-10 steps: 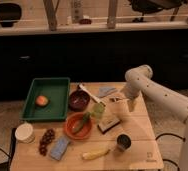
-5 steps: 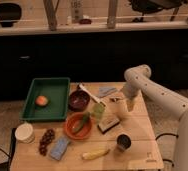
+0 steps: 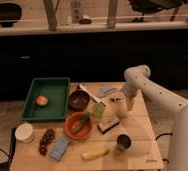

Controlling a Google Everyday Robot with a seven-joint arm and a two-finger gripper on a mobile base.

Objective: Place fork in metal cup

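Above the far side of the table (image 3: 139, 131), gripper (image 3: 129, 106) jaws stand released; fork (image 3: 115, 99) lies just beside them.

Wooden table (image 3: 139, 132). At far left, green tray (image 3: 47, 107); beside it to the right, dark bowl (image 3: 79, 100), white-handled utensil (image 3: 89, 92), grey-blue cloth (image 3: 106, 91). In the middle, orange bowl (image 3: 78, 127), green packet (image 3: 98, 110), dark block (image 3: 108, 124). Along the near edge, left to right: white cup (image 3: 24, 132), grapes (image 3: 46, 141), blue sponge (image 3: 60, 148), banana (image 3: 95, 154), metal cup (image 3: 122, 142). At far right, fork (image 3: 115, 99), with gripper (image 3: 128, 106) just above the tabletop beside it.
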